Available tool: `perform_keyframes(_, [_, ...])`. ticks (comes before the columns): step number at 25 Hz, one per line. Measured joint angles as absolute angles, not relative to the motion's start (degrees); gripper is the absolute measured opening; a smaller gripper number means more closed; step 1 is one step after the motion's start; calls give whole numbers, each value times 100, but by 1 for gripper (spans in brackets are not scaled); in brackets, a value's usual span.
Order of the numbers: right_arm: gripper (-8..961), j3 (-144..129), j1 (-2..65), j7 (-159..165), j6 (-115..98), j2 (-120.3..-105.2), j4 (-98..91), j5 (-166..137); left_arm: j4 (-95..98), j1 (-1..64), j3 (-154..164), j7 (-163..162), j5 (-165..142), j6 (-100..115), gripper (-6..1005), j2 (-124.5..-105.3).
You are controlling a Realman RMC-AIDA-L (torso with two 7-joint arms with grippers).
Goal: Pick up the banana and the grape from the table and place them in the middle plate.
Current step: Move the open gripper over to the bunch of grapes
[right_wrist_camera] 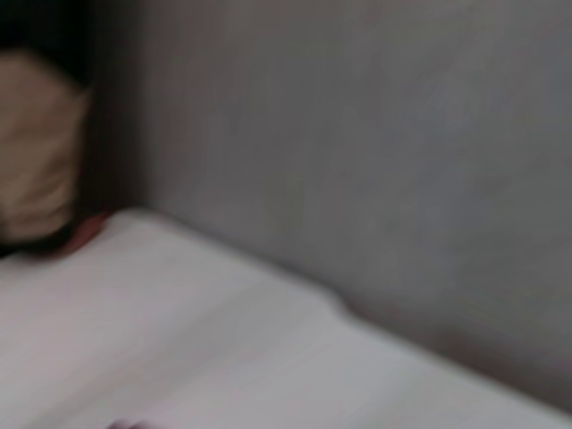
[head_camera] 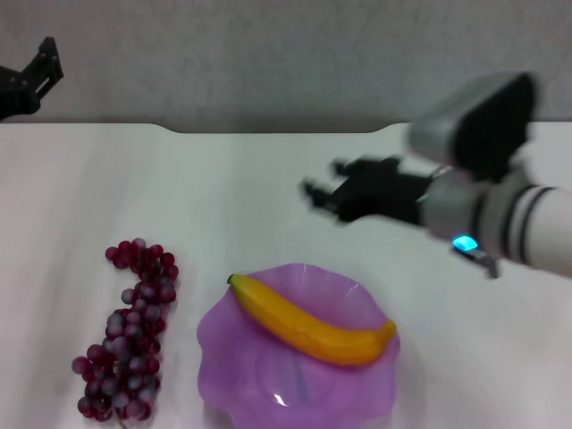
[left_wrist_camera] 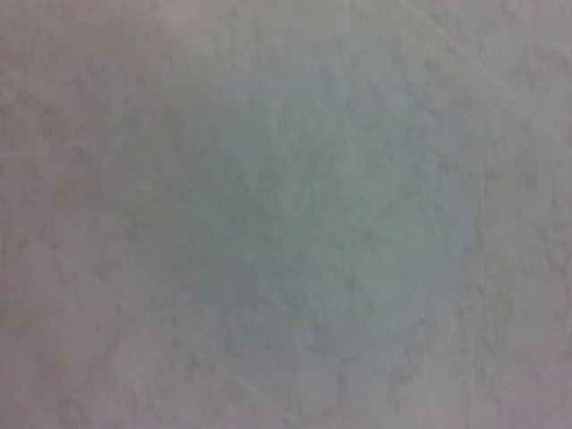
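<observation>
The banana (head_camera: 313, 323) lies across the purple middle plate (head_camera: 259, 375) near the front of the white table (head_camera: 241, 197). The grape (head_camera: 127, 331) bunch rests on the table just left of the plate. My right gripper (head_camera: 323, 184) hovers above the table behind and right of the plate, open, with nothing between its fingers. My left gripper (head_camera: 43, 70) is parked at the far left edge, beyond the table's back edge, open. The left wrist view shows only a blank surface. In the right wrist view I see the table edge and a grey wall.
A shallow notch (head_camera: 277, 130) cuts the table's far edge. A grey wall (head_camera: 268, 54) stands behind. A blurred tan object (right_wrist_camera: 36, 152) sits beyond the table in the right wrist view.
</observation>
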State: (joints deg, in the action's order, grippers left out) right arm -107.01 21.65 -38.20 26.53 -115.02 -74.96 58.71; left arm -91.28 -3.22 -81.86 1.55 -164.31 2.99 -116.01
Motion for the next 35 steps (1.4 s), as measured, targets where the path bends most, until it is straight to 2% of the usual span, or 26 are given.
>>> perform_keyframes(6, [527, -10448, 1253, -3958, 933, -11506, -7585, 5871, -9126, -320, -8122, 158, -16436, 345, 787, -11588])
perform_keyframes(14, [526, -10445, 778, -3414, -1556, -11510, -6256, 5866, -9203, -315, -7967, 461, -16445, 328, 786, -11589])
perform_keyframes(23, [525, -11381, 793, -2679, -3898, -11509, -4579, 5788, -9283, -378, -7961, 518, -16433, 312, 785, -11603])
perform_keyframes(35, [520, -12036, 1024, -1633, -4938, -11521, -3482, 5803, -9499, -499, -7900, 741, -16445, -425, 784, -11587])
